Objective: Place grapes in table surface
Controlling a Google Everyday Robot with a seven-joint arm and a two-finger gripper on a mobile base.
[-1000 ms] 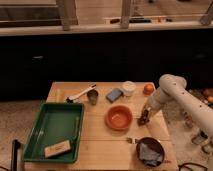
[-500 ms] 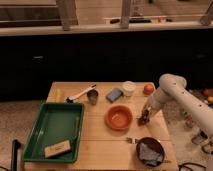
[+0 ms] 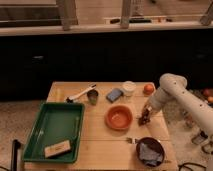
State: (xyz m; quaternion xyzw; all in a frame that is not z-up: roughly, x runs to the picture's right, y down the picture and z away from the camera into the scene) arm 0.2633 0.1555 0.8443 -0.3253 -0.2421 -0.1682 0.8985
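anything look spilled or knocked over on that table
Nothing stands out. The round orange bowl, dark bowl and white cup sit upright on the tan plank tabletop, no spills. The gripper is low at the table's right side, over the small dark grapes.

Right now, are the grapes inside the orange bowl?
No, the grapes sit at the gripper over the table surface, right of the orange bowl.

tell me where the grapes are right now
In the camera view the grapes sit low at the gripper near the table's right edge, just right of the orange bowl and below the orange fruit.
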